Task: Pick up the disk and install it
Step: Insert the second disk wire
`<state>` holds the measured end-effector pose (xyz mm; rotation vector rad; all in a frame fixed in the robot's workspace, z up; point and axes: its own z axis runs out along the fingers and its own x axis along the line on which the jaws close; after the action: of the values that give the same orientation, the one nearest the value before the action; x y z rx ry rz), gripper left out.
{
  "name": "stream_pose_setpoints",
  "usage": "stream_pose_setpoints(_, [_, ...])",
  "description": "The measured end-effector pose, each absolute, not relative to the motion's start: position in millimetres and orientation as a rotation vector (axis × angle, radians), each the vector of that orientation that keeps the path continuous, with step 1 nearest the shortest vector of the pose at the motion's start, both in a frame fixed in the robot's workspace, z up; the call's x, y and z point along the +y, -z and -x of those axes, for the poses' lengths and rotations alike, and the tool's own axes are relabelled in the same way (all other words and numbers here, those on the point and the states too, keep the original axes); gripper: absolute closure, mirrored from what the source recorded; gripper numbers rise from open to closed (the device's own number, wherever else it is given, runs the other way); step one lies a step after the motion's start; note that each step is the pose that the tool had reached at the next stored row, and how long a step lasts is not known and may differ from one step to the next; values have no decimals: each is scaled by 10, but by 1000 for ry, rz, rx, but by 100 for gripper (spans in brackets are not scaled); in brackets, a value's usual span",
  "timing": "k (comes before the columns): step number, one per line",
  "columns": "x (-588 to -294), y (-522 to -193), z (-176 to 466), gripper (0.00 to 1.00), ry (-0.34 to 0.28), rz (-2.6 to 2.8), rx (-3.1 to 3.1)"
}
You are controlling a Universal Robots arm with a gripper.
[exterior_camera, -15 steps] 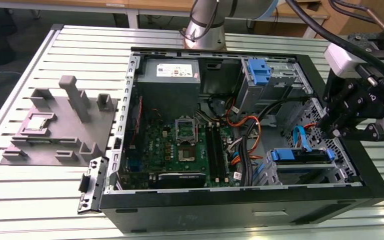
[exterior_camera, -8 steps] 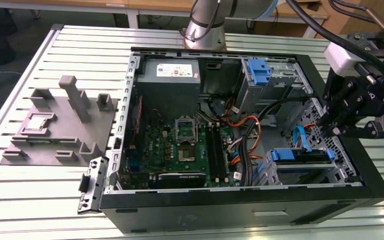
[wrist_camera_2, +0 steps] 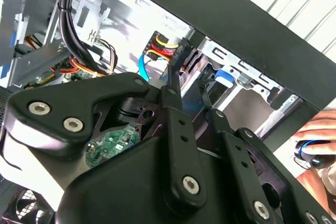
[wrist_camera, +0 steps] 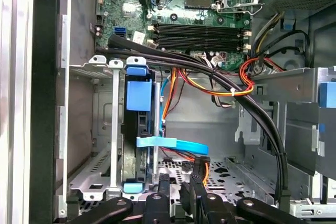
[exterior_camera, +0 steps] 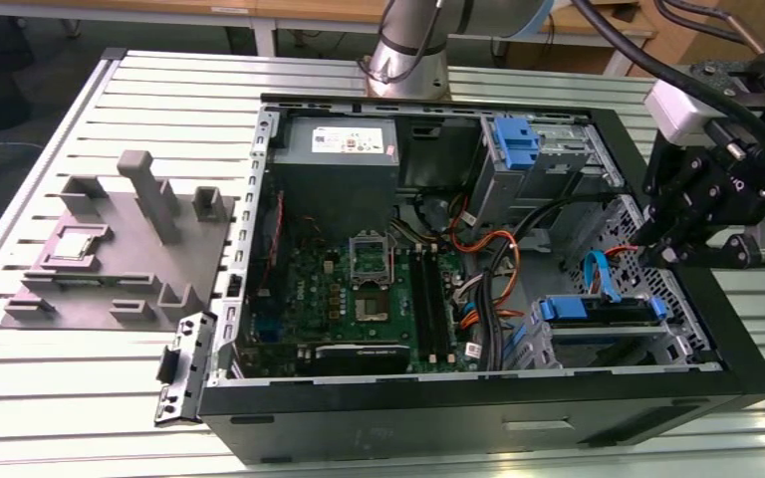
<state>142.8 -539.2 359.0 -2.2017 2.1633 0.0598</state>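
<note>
Looks like the install stage: disk [exterior_camera: 598,311] slotted in the near-right bay of the computer case [exterior_camera: 489,423], blue cable [wrist_camera: 173,144] lying across it. Gripper [exterior_camera: 675,254] hovering over the right wall, open or closed impossible to tell. Calls for keeping clear of that cable.

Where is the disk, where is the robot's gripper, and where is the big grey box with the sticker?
disk [exterior_camera: 605,311], exterior view, its dark side between blue bracket ends.
gripper [exterior_camera: 696,251], exterior view, between its fingertips.
grey box [exterior_camera: 336,164], exterior view, its plain face below the sticker.
</note>
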Motion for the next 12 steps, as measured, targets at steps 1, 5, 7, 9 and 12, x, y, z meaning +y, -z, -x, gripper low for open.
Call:
stream_pose_setpoints(1, [-5386,-3588,-1435,71,-60,2202,2163])
stream_pose_setpoints(5, [-5357,-3575,-1477,71,-60,2201,2163])
stream_pose_setpoints(7, [-5347,-3570,-1497,71,-61,2201,2163])
stream_pose_setpoints(9, [-5339,-3566,-1519,71,-60,2201,2163])
stream_pose_setpoints(12, [-5332,-3557,-1559,71,-61,2201,2163])
